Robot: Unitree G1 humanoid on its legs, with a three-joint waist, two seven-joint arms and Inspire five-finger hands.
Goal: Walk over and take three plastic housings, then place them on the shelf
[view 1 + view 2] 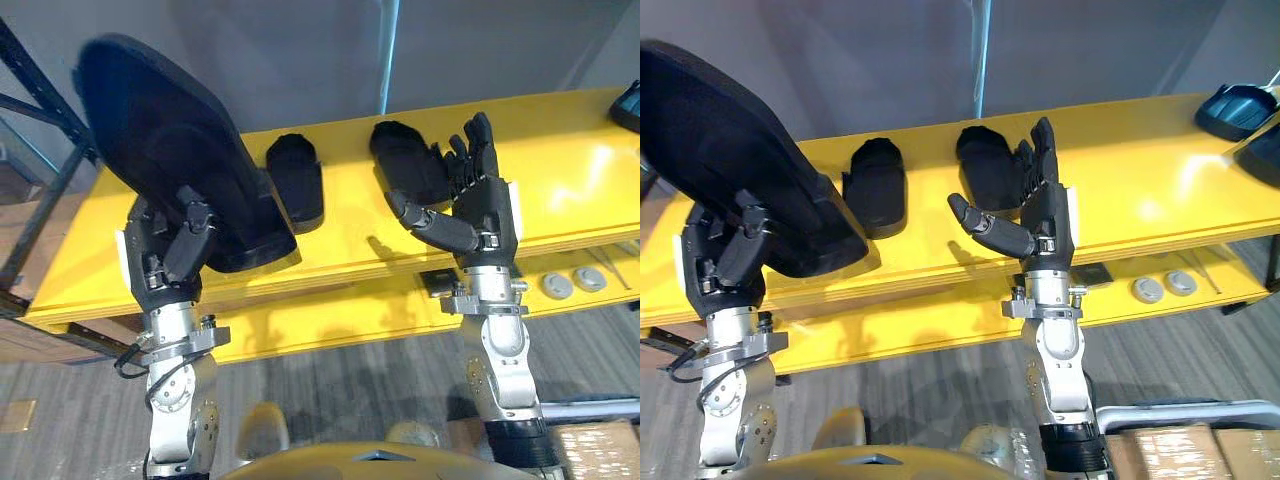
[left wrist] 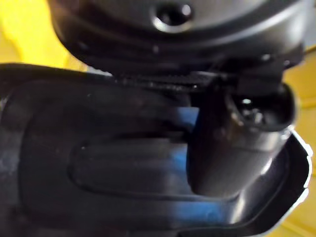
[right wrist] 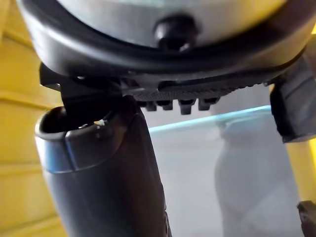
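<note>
My left hand (image 1: 170,250) is shut on a large black plastic housing (image 1: 170,140), thumb (image 2: 237,143) pressed into its hollow inner face (image 2: 98,163). The housing stands tilted, its lower end over the front edge of the yellow shelf (image 1: 570,180). Two smaller black housings lie on that shelf: one (image 1: 297,180) just right of the large one, another (image 1: 405,160) further right. My right hand (image 1: 480,200) is upright and open right in front of the second small housing, fingers straight, thumb (image 3: 108,182) spread, holding nothing.
A lower yellow shelf board carries two round grey discs (image 1: 557,285). Dark trays (image 1: 1235,108) sit at the shelf's far right end. A black rack frame (image 1: 40,200) stands on the left. Cardboard boxes (image 1: 1180,450) lie at the lower right.
</note>
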